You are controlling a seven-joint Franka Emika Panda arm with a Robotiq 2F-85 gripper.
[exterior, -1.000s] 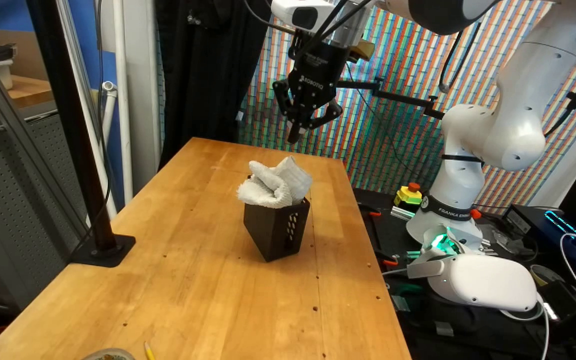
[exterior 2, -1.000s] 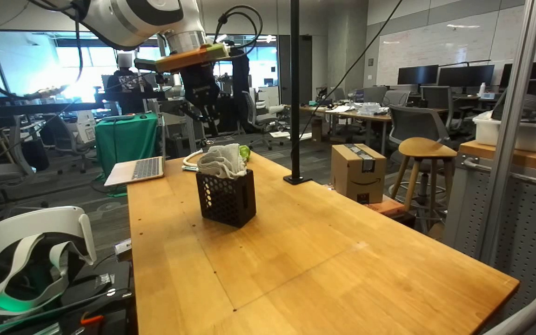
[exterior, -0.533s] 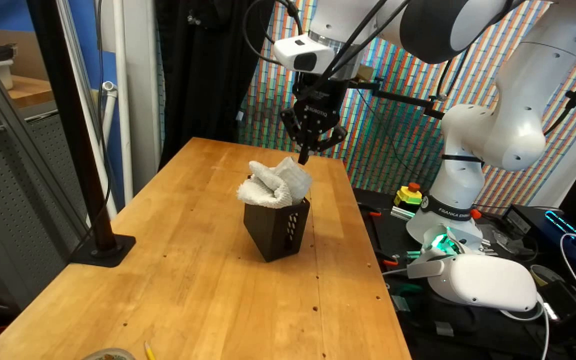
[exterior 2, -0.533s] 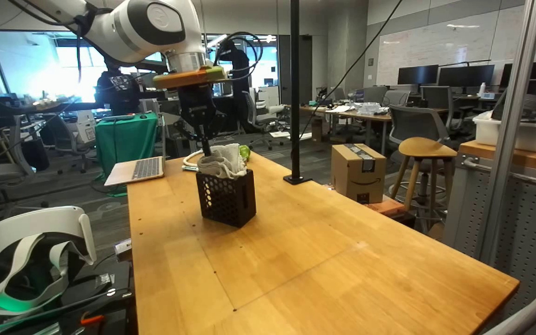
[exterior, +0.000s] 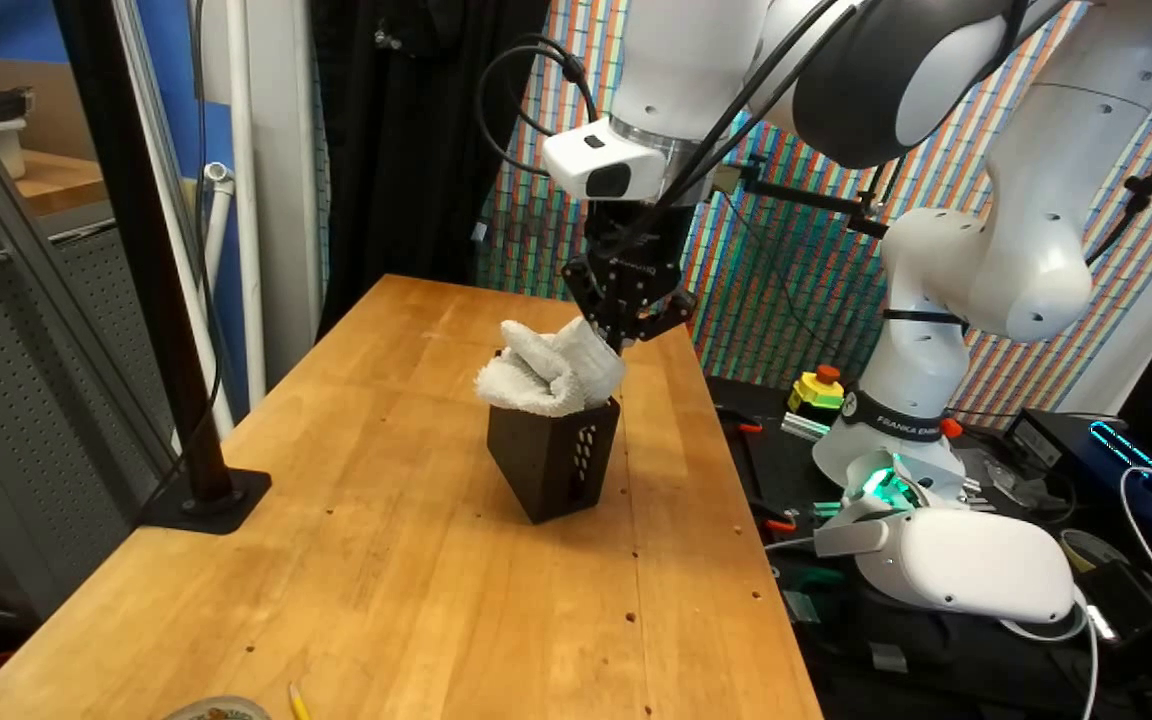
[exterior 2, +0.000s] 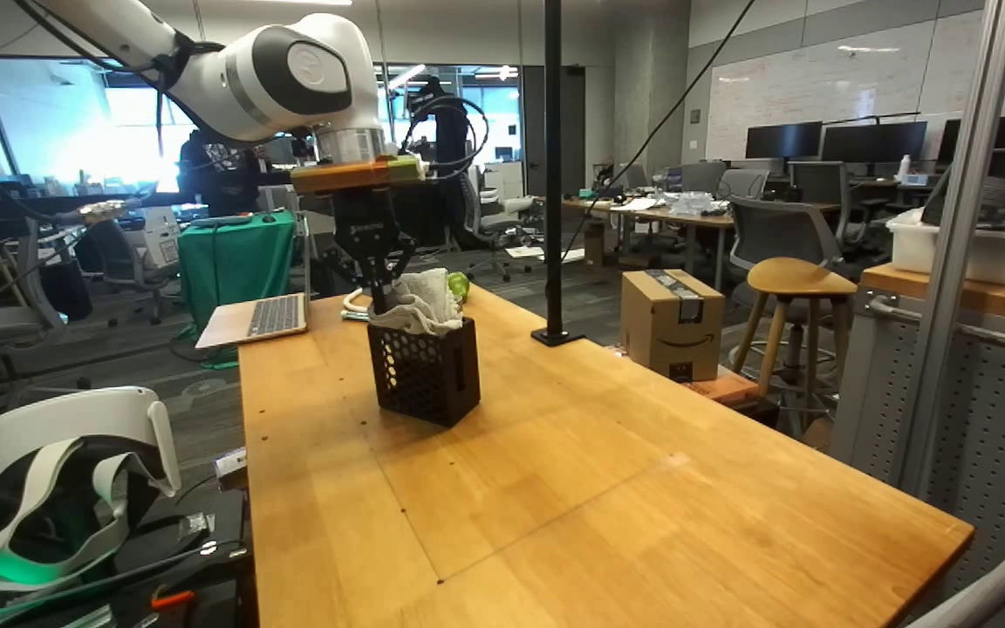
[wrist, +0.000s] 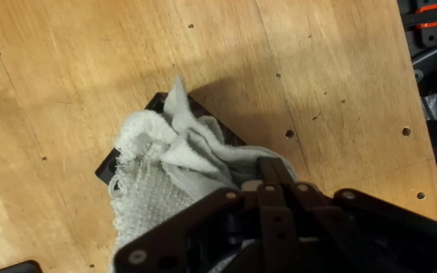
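A light grey-white towel (wrist: 195,151) sits bunched in a black perforated bin (exterior: 541,455) on the wooden table, standing out above its rim. Both also show in an exterior view, the towel (exterior 2: 422,301) above the bin (exterior 2: 428,371). My gripper (wrist: 271,160) points down at the towel's edge, its two fingertips together with no cloth visible between them. In an exterior view the gripper (exterior: 618,342) is partly behind the towel, and in an exterior view it comes down (exterior 2: 379,305) at the towel's side. The fingertips appear to touch the cloth.
A black pole base (exterior: 204,500) stands on the table edge. A pencil (exterior: 298,702) and a dish rim (exterior: 218,710) lie at the near end. A laptop (exterior 2: 263,318) and a green object (exterior 2: 459,285) are at the far end. A headset (exterior: 966,565) is beside the table.
My gripper has come down from above the table to the towel's edge, its fingers staying together. The towel has shifted very slightly; the bin has not moved.
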